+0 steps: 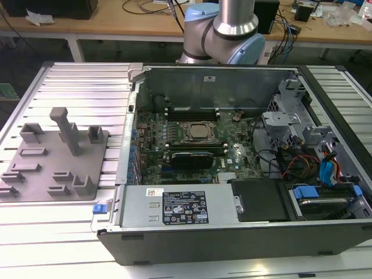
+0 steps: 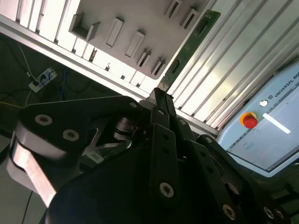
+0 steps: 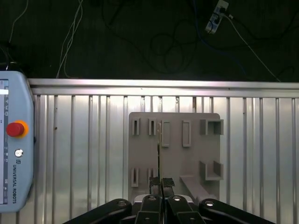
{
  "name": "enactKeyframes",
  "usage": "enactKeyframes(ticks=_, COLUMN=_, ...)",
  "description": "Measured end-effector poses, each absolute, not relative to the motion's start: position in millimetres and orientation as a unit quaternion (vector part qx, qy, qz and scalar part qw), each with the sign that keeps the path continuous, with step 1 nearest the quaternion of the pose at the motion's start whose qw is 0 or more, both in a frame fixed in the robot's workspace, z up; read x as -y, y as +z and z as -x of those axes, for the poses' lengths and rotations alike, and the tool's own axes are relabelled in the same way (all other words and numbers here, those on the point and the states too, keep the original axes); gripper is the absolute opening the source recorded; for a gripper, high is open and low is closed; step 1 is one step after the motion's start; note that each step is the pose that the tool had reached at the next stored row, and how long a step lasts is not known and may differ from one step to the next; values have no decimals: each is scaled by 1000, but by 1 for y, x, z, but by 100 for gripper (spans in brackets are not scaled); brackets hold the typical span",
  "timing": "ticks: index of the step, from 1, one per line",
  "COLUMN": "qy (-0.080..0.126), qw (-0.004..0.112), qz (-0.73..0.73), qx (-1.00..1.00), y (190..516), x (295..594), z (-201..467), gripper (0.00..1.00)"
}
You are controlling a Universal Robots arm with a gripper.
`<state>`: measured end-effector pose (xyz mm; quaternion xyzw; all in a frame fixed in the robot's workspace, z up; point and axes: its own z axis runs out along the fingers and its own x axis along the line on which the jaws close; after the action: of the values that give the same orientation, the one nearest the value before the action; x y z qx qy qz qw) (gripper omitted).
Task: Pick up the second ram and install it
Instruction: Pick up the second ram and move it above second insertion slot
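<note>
1 end of the second ram [image 2: 190, 44] sits clamped in the gripper [image 2: 160, 93], whose jaws are closed onto the board; the rest of the green stick juts out beyond the tips, over the grey fixture plate [image 3: 175, 168] on the slatted table [image 3: 84, 149]. The computer case [image 1: 232, 238] lies open to the exterior view's right of that plate, its motherboard [image 1: 232, 165] exposed

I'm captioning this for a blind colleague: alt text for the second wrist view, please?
The black gripper is shut on one end of the second ram, a narrow green stick seen against a grey holder plate and the ribbed metal table. A pale blue control pendant with a red button sits nearby.
</note>
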<state>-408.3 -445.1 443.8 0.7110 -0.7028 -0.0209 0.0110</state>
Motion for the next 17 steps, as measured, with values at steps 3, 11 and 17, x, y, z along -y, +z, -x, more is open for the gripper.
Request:
enactKeyframes(ticks=3, qy=-21, qw=11, qz=-711, qx=703, y=444, x=445, z=403, gripper=9)
enactKeyframes(ticks=11, qy=-21, qw=11, qz=-711, qx=703, y=444, x=445, z=373, gripper=9)
enactKeyframes(ticks=17, qy=-21, qw=11, qz=-711, qx=703, y=444, x=445, z=348, gripper=9)
